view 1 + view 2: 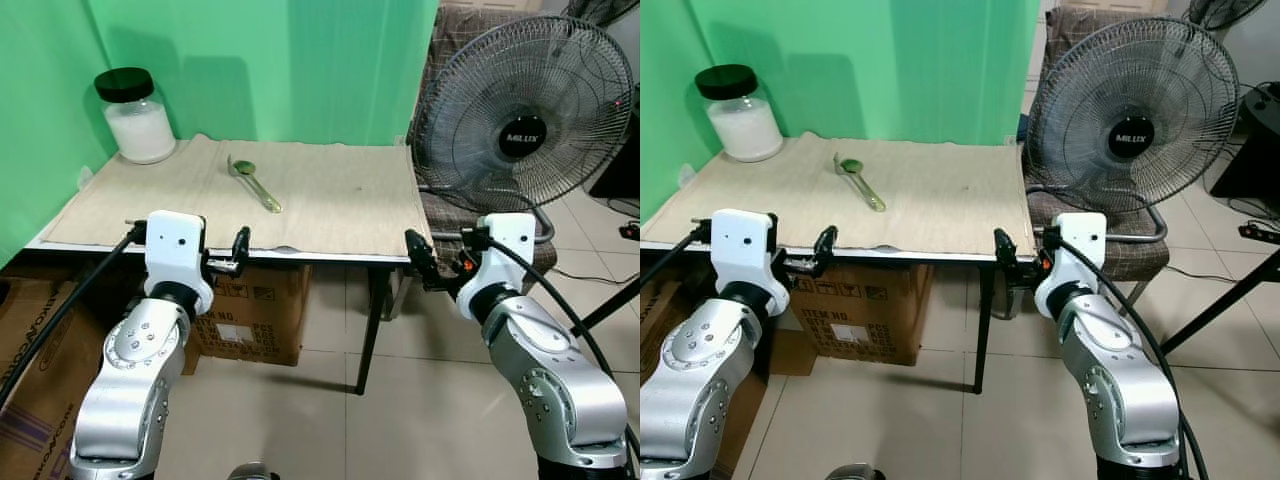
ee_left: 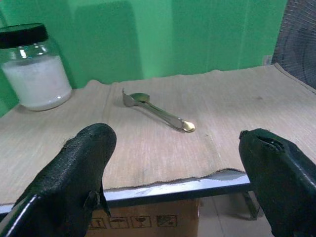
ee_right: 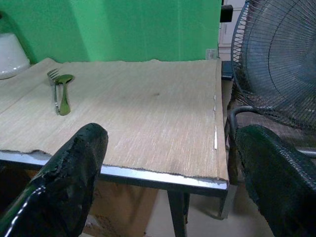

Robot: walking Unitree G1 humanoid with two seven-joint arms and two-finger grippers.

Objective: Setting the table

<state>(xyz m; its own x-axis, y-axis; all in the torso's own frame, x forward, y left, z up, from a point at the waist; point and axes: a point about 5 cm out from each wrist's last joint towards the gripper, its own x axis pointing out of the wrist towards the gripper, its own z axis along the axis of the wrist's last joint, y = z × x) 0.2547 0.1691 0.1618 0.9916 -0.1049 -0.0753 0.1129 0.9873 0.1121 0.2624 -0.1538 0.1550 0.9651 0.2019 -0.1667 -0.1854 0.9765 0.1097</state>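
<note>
A spoon and a fork [image 1: 254,184] lie together on the beige cloth [image 1: 330,205] covering the small table [image 1: 300,257], toward its back left. In the left wrist view the same cutlery [image 2: 157,112] rests mid-cloth. My left gripper [image 1: 238,253] hovers at the table's front edge, open, with nothing between its fingers [image 2: 74,173]. My right gripper [image 1: 420,258] is held open off the table's front right corner, also empty. The right wrist view has the cutlery [image 3: 61,93] far across the cloth.
A glass jar [image 1: 137,117] of white powder with a black lid stands at the table's back left corner. A large standing fan [image 1: 525,115] is right of the table. Cardboard boxes [image 1: 248,315] sit under it. Green backdrop behind.
</note>
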